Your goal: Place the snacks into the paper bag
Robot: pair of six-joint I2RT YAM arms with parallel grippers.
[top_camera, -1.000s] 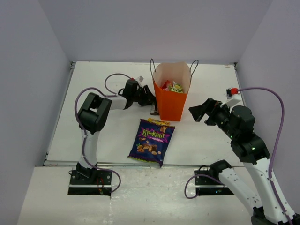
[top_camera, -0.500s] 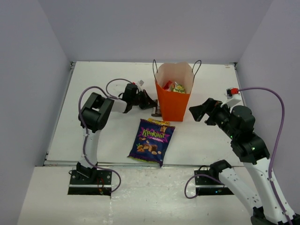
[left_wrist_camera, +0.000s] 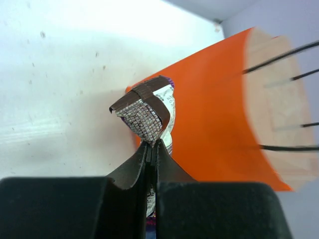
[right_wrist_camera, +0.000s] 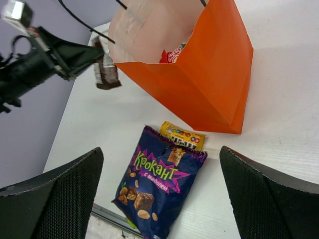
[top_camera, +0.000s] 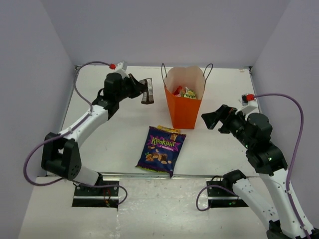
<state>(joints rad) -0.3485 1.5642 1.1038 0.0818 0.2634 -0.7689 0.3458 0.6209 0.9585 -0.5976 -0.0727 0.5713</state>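
Observation:
My left gripper is shut on a small brown bar, held in the air left of the orange paper bag, near its rim. In the left wrist view the fingertips pinch the bar in front of the bag's wall. A red packet and a green-yellow wrapper show inside the bag. On the table in front of the bag lies a large purple nut bag with a small yellow pack at its top edge. My right gripper hovers open to the bag's right, holding nothing.
The right wrist view looks down between its open fingers at the purple nut bag, the yellow pack and the paper bag. The bag's black cord handles stick up. Walls enclose the white table.
My left gripper closed on the brown bar at the foot of the bag and lifted it up and to the left. The right arm has not moved.

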